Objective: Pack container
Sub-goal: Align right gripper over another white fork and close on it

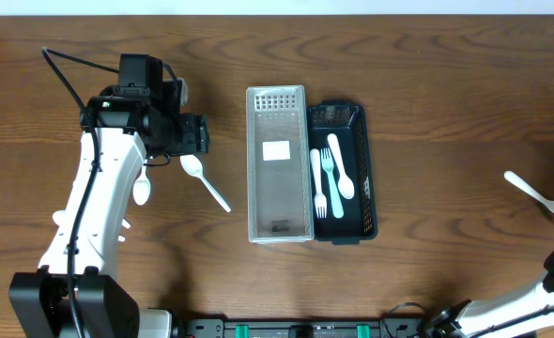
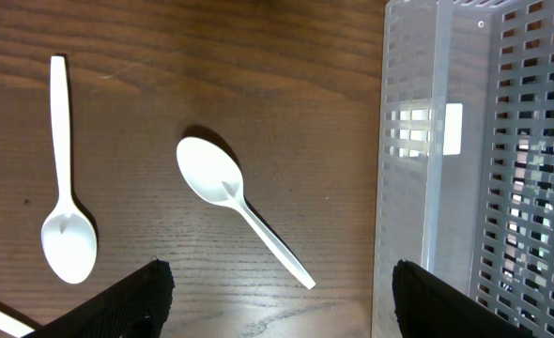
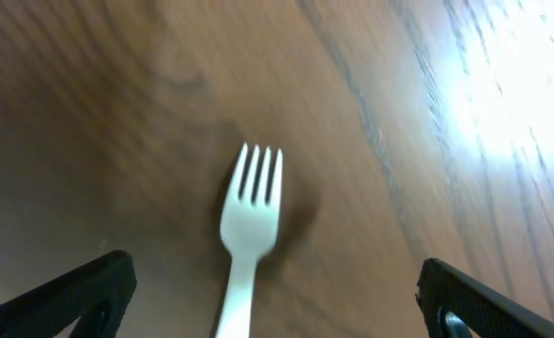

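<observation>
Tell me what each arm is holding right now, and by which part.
Nothing is held. The left jaws stand open above a white spoon lying on the table; the right jaws stand open over a white fork, not touching it.

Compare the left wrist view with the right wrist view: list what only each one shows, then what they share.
Only the left wrist view: two white plastic spoons, the left spoon and the angled spoon, beside the clear perforated container. Only the right wrist view: one white plastic fork lying flat. Both: the brown wooden table and that arm's own black jaws at the lower corners, wide open, gripping nothing.
</observation>
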You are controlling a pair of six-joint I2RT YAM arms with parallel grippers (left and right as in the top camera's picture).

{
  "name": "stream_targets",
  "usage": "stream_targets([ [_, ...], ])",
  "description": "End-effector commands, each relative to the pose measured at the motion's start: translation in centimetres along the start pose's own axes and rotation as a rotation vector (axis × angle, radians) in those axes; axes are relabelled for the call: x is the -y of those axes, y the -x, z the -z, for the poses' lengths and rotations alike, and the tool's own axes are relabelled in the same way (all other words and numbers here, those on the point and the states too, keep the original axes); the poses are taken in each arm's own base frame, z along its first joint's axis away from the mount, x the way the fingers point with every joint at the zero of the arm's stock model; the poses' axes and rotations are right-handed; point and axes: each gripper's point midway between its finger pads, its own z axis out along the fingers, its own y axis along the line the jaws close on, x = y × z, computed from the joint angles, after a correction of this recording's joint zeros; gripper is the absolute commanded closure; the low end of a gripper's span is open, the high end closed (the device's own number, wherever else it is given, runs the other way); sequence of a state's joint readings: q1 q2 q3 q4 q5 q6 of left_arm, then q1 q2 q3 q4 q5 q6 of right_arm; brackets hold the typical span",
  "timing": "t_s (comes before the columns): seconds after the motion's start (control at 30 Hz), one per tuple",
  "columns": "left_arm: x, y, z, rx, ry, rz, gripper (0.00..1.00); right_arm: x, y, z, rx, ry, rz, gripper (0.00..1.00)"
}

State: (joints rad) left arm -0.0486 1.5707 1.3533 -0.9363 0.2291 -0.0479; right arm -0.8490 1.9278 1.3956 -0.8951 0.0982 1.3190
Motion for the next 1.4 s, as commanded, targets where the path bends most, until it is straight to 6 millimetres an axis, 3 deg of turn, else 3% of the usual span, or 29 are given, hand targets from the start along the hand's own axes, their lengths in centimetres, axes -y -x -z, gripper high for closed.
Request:
stream_targets([
  [0.0, 0.1, 0.7, 1.2, 0.037, 0.005, -0.017, 0.23, -0.1, 1.3, -1.1, 0.064, -0.015, 0.063, 0.01],
  [0.6, 0.2, 0.7, 1.2, 0.038, 0.005, -0.017, 0.23, 1.3, -0.4, -6.2, 0.015, -0.128, 0.102, 0.01],
  [0.87, 0.2, 0.7, 1.2, 0.038, 0.005, -0.017, 0.23, 0.8, -0.9, -6.4, 0.012, -0.116, 0.12, 0.03],
  [1.0, 0.2, 0.7, 1.2, 0.038, 0.005, -0.017, 0.23, 0.5, -1.4, -6.4, 0.008, -0.106, 0.161, 0.15],
  [1.17, 0.2, 0.7, 1.2, 0.038, 0.005, -0.017, 0.23, 0.2, -2.5, -6.3, -0.019, -0.096, 0.179, 0.2],
  [1.37, 0.2, 0.7, 1.2, 0.037, 0.004, -0.017, 0.23, -0.2, -3.8, -6.2, -0.034, -0.081, 0.204, 0.2],
])
